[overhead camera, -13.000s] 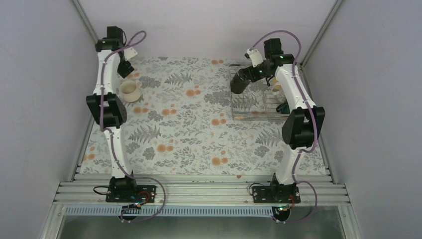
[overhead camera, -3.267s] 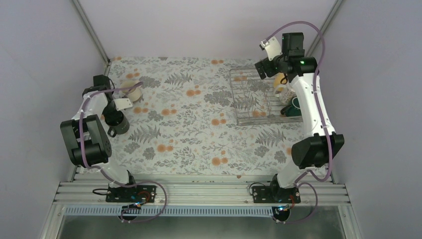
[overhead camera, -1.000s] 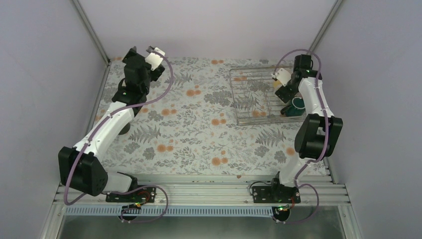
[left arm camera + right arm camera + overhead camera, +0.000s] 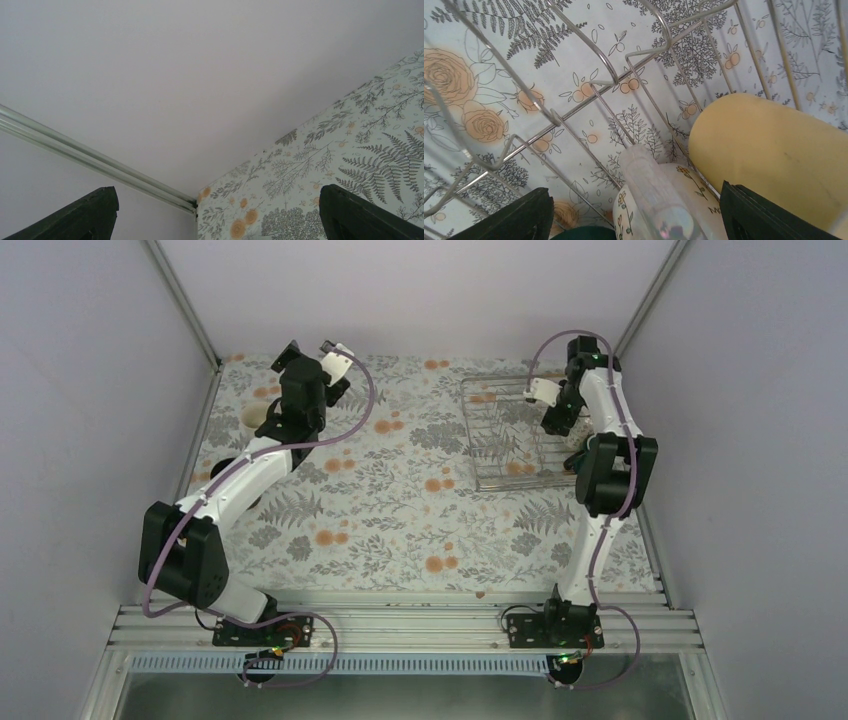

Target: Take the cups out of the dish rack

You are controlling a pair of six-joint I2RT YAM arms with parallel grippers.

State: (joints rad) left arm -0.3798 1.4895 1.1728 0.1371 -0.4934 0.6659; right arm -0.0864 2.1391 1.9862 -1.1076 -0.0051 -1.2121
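Silver wire dish rack sits far right on the floral table. In its right end I see an orange-yellow mug, a pale flowered mug and a dark green mug. My right gripper hangs over them, jaws wide, nothing pinched. The cream-white mug stands on the table, far left. Left gripper is spread wide and empty, facing the back corner.

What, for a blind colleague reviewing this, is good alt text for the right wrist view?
The open right claw faces the wire dish rack, with the handle of a pale flowered mug centred between its fingers. A yellow mug lies to its right, a dark green mug shows at the bottom edge, floral cloth underneath.
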